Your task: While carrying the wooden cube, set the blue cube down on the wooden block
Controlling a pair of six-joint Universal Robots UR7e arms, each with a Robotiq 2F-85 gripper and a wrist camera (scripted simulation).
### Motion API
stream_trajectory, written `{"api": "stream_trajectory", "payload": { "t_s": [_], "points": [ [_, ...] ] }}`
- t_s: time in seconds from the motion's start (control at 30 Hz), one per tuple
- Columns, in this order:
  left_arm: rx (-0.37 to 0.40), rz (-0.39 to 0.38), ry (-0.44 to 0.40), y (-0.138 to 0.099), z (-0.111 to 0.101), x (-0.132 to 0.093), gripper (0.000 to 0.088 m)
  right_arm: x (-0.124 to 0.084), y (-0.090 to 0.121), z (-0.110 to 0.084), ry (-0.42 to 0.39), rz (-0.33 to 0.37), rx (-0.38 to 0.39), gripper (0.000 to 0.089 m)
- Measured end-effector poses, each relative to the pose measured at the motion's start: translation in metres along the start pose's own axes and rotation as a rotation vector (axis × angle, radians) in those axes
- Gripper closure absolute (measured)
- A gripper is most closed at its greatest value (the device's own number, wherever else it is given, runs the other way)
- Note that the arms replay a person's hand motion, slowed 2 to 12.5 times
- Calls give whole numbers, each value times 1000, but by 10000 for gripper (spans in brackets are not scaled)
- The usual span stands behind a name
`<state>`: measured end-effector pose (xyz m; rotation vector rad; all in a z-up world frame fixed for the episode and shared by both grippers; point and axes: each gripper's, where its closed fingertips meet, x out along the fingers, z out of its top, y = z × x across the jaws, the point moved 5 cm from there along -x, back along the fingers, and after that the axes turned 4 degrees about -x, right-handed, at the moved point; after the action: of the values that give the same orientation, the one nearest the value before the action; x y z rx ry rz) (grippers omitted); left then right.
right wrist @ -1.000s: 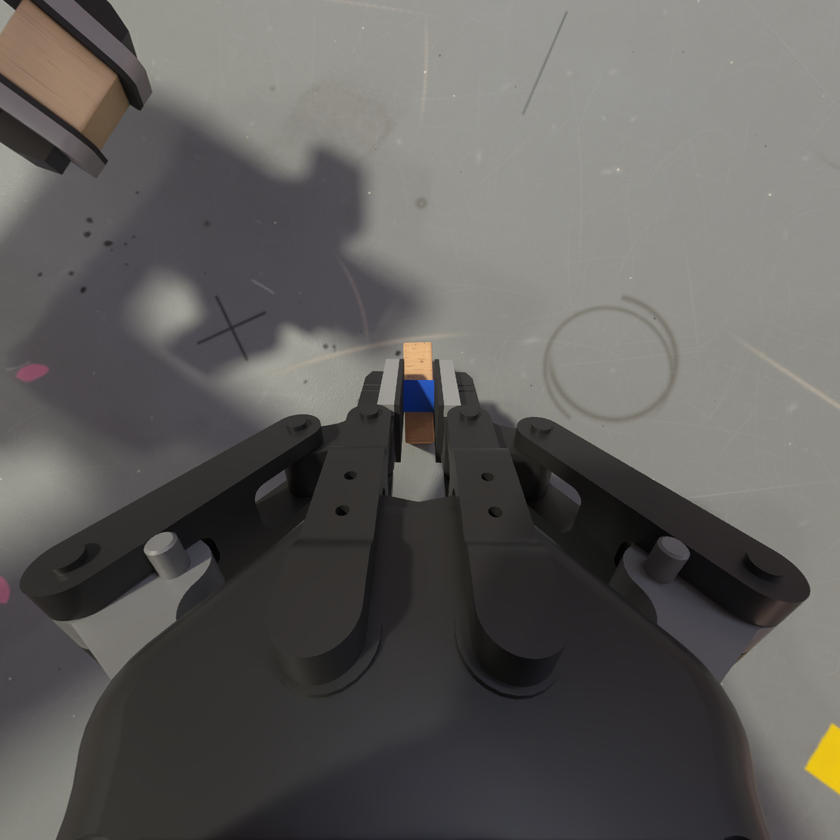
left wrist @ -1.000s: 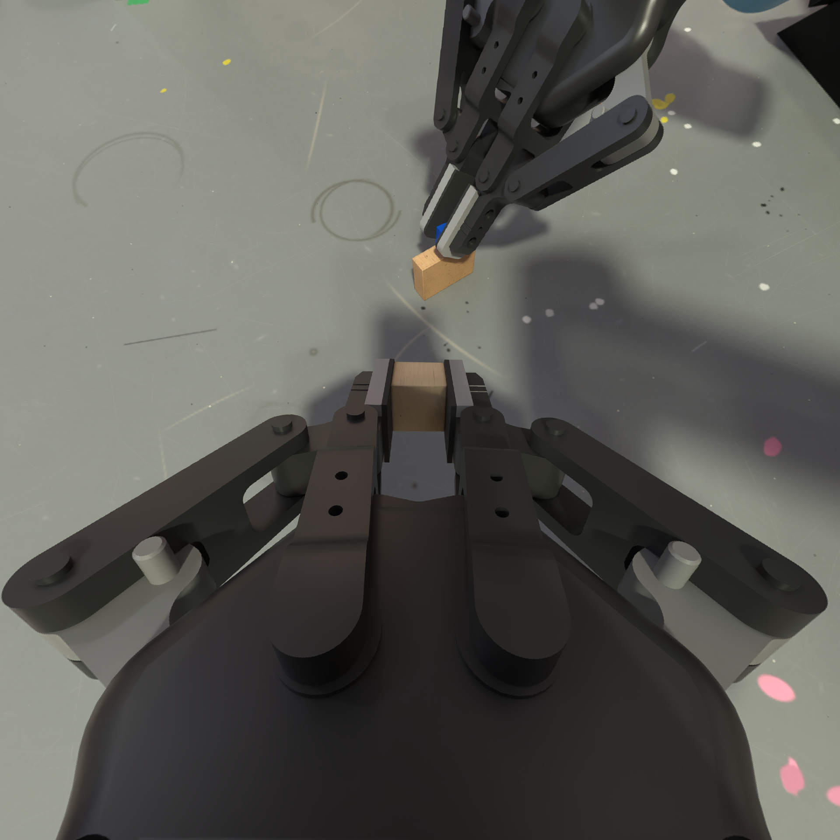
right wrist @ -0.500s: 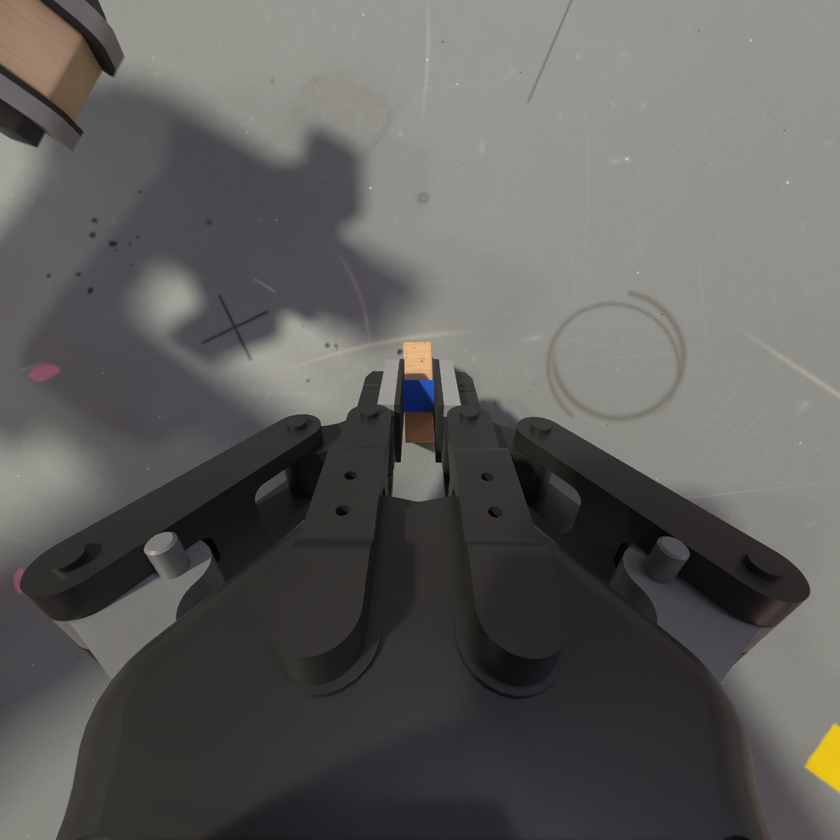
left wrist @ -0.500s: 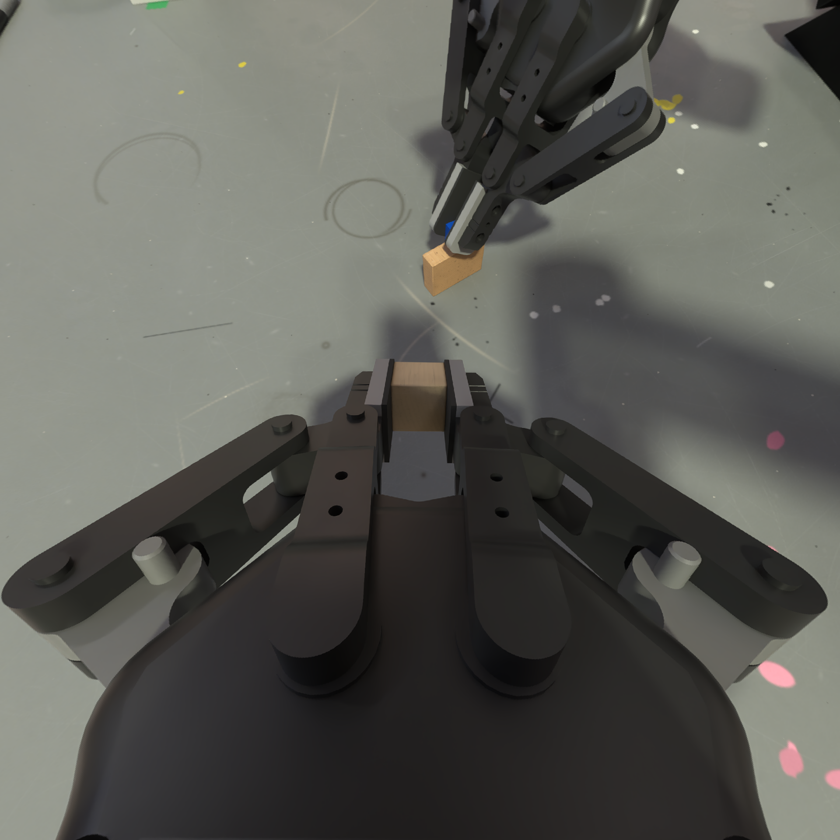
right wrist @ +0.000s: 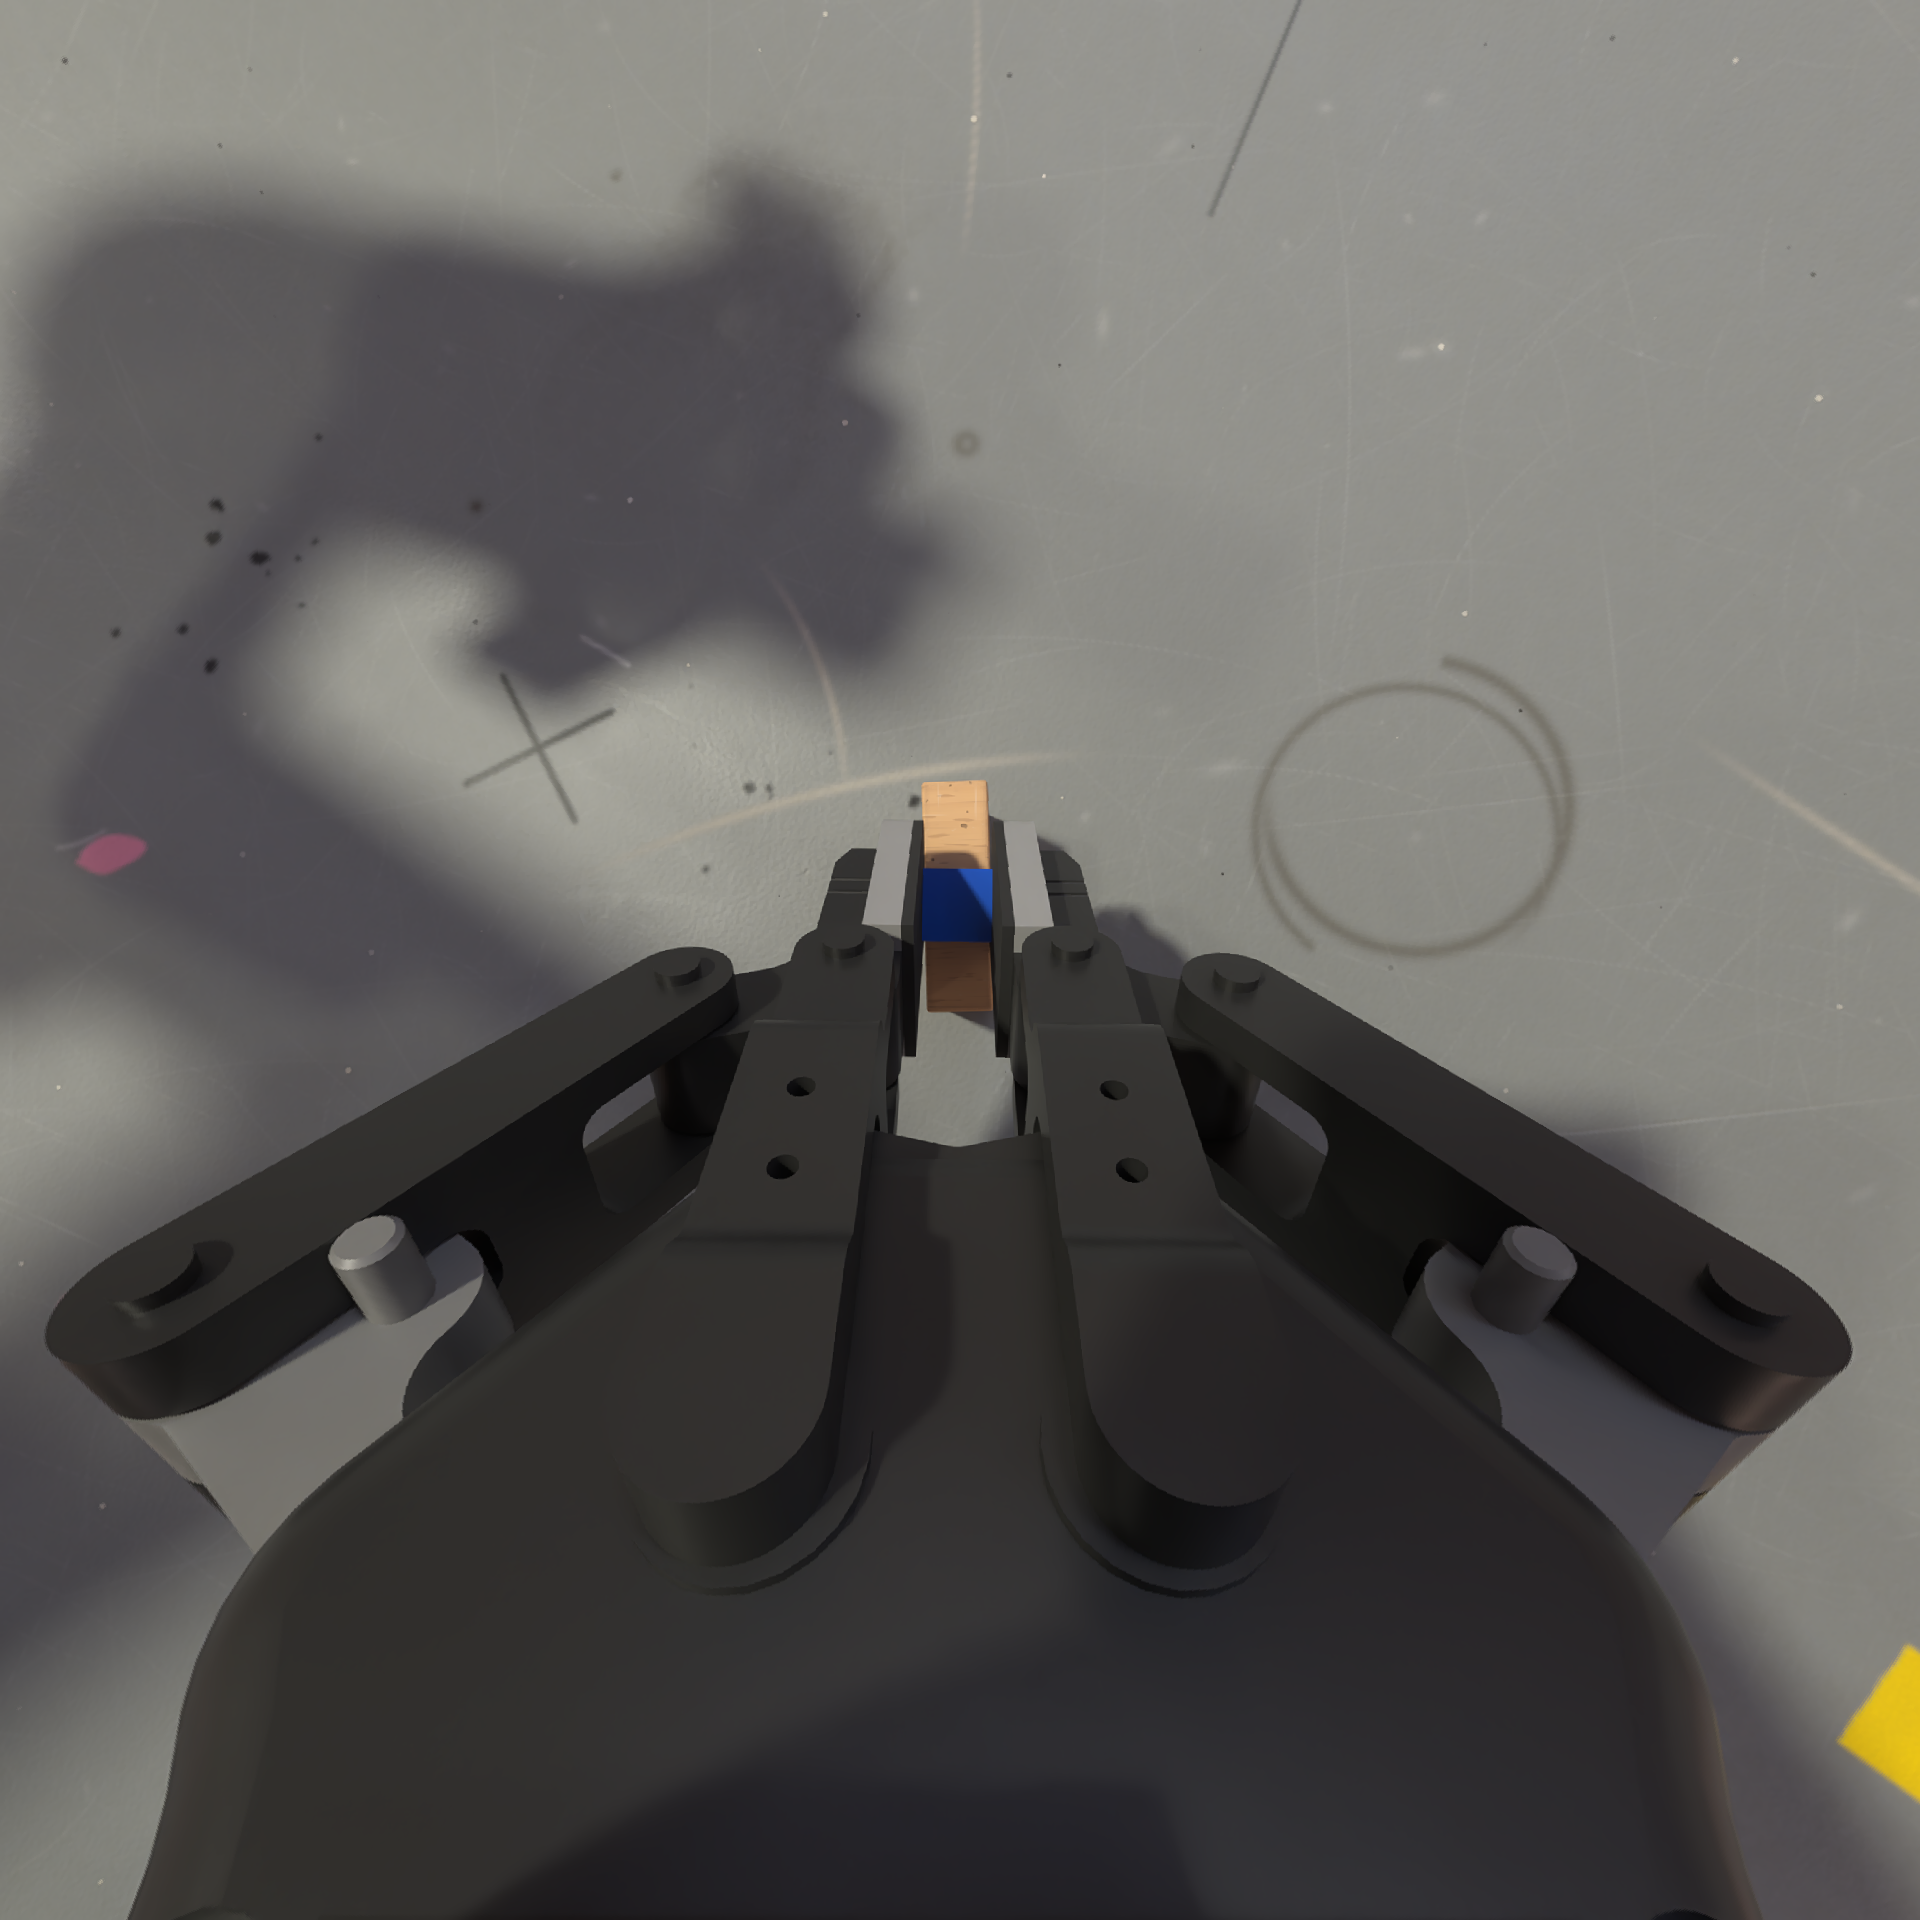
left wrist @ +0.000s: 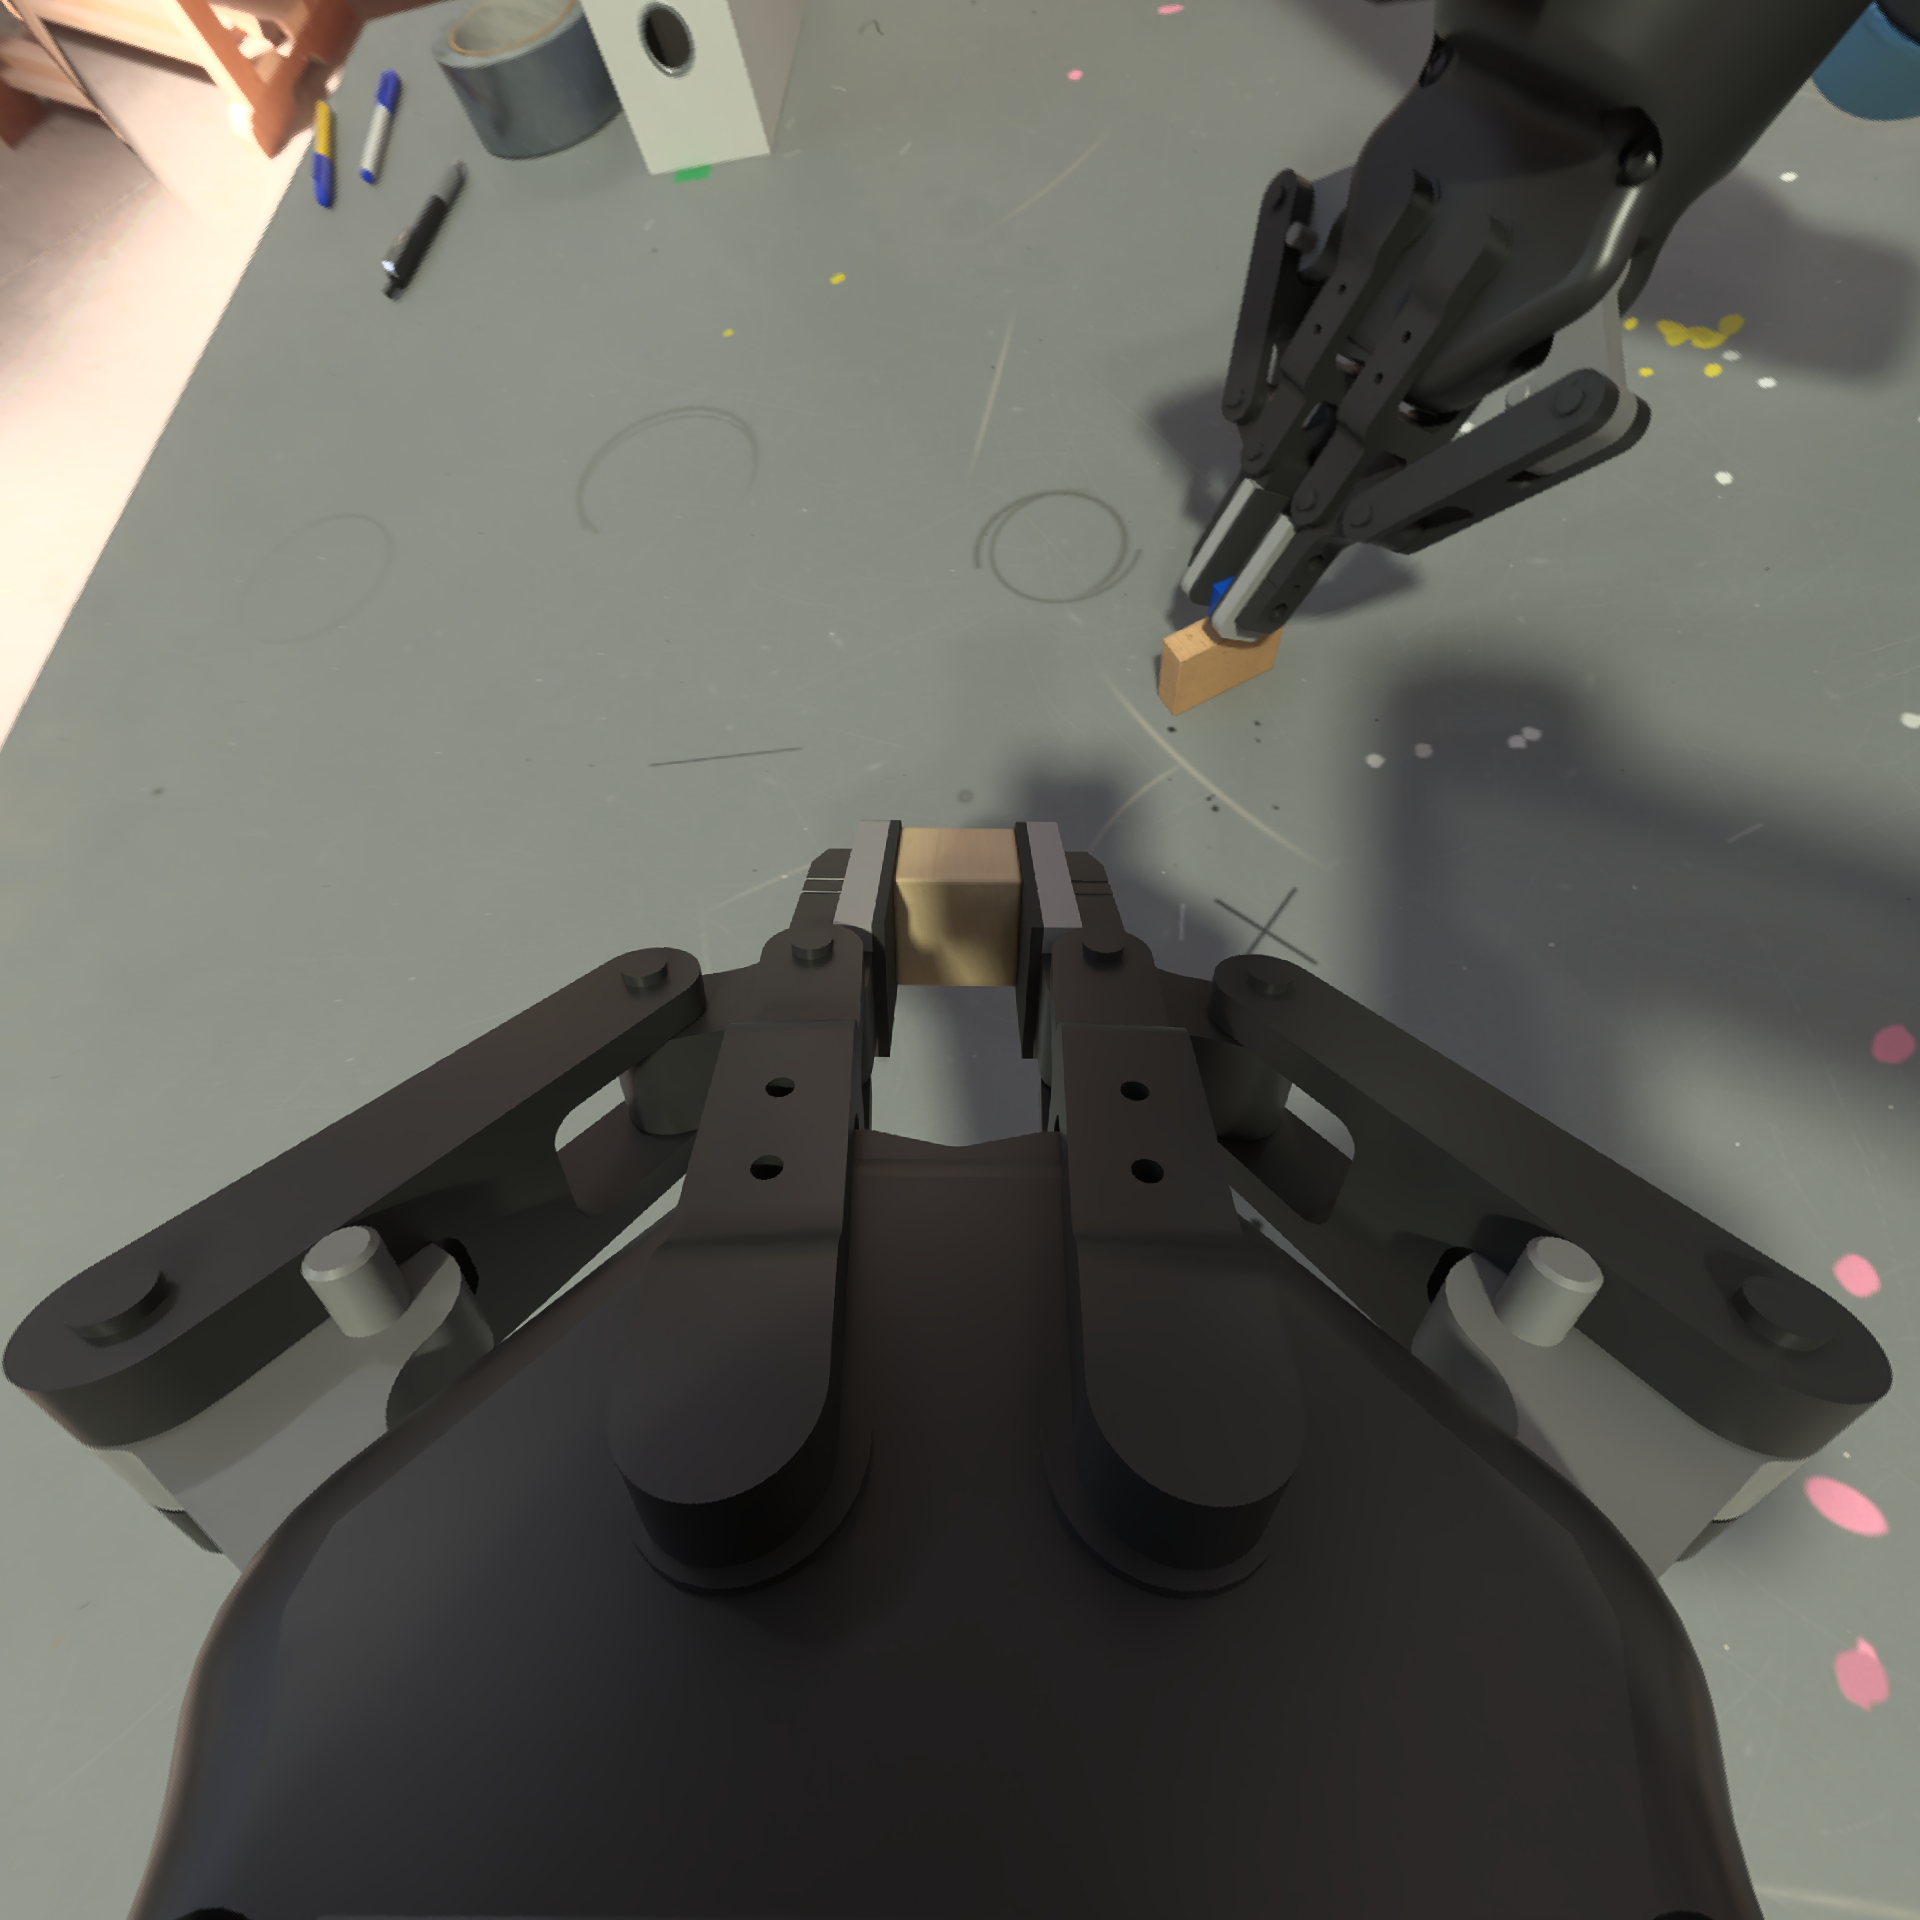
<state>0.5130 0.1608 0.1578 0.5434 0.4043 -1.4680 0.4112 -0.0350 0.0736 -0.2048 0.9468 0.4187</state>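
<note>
My left gripper (left wrist: 956, 883) is shut on the wooden cube (left wrist: 954, 914) and holds it above the grey table. My right gripper (right wrist: 956, 878) is shut on the blue cube (right wrist: 956, 906), right over the flat wooden block (right wrist: 953, 821) that lies on the table. In the left wrist view the right gripper (left wrist: 1231, 603) reaches down at the far right, a corner of the blue cube (left wrist: 1218, 592) shows between its tips, just above the wooden block (left wrist: 1216, 670). Whether the blue cube touches the block I cannot tell.
At the far left of the table (left wrist: 520, 623) stand a roll of grey tape (left wrist: 525, 78), a white box with a round hole (left wrist: 691, 78) and several marker pens (left wrist: 421, 229). The table's left edge runs diagonally. A blue object (left wrist: 1870, 73) sits far right.
My left gripper has drawn back and away with the wooden cube, widening its view; it has left the right wrist view. The right gripper stays shut on the blue cube over the block.
</note>
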Motion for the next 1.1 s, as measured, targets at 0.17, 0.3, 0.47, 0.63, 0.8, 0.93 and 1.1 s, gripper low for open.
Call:
{"api": "stream_trajectory", "payload": {
  "t_s": [0.17,0.3,0.47,0.63,0.8,0.93,1.1],
  "points": [
    [23,54,-14,7,9,-17,692,0,0,0,8,-5,-3,778],
    [38,83,-18,9,13,-26,692,0,1,1,15,-9,-7,779],
    [49,96,-17,9,14,-33,692,0,1,1,21,-10,-10,778],
    [51,97,-25,8,13,-36,692,0,1,1,23,-10,-8,778],
    [47,102,-20,9,11,-37,692,0,1,2,25,-12,-6,779],
    [47,108,-18,10,9,-37,692,1,1,2,30,-15,-8,779],
    [39,107,-21,11,7,-38,692,1,1,2,36,-18,-10,779]
  ]
}}
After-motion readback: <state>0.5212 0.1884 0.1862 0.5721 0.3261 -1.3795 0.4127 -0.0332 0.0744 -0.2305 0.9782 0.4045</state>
